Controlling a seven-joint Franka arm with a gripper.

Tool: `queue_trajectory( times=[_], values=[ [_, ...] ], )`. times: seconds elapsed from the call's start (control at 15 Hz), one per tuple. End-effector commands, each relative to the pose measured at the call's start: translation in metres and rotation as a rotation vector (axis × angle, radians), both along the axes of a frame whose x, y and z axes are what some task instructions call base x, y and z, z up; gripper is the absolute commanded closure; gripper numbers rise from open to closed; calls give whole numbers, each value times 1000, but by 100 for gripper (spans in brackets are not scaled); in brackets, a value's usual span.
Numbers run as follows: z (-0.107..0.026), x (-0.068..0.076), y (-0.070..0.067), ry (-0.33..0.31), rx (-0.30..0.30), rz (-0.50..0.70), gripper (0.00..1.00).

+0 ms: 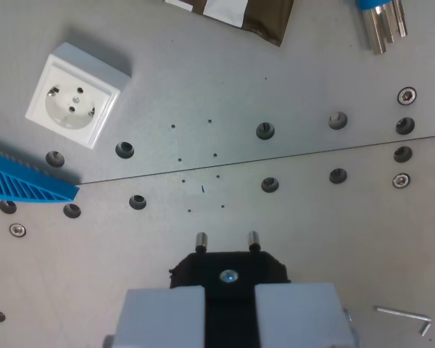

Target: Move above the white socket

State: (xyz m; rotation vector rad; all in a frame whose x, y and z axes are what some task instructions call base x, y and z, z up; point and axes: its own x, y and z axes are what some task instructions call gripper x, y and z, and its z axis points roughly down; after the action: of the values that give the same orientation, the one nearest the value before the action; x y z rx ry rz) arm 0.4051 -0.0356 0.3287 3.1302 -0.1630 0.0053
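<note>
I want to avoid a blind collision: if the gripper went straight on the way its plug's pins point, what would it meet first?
Probably nothing but bare metal table: the gripper holds a black plug aimed mid-table; the white socket lies off toward the wrist view's left. Depth is unclear.

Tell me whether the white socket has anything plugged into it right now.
Empty. The white socket shows its open round face, while the black plug sits apart, held in the gripper.

We find no readable text, label, brand, number or sign anywhere: the white socket (pixel 74 94) bears no legible marking, and the dark packet (pixel 257 14) at the top edge shows none.
</note>
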Motion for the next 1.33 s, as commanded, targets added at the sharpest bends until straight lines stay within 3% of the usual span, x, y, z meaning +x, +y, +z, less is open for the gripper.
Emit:
queue_trajectory(
  times=[0.07, 0.73, 1.33],
  values=[
    [0, 0, 0, -1, 0, -1, 100],
    [-4, 0, 2, -4, 1, 53, 100],
    [-24, -2, 13, -57, 0, 194, 100]
  ],
)
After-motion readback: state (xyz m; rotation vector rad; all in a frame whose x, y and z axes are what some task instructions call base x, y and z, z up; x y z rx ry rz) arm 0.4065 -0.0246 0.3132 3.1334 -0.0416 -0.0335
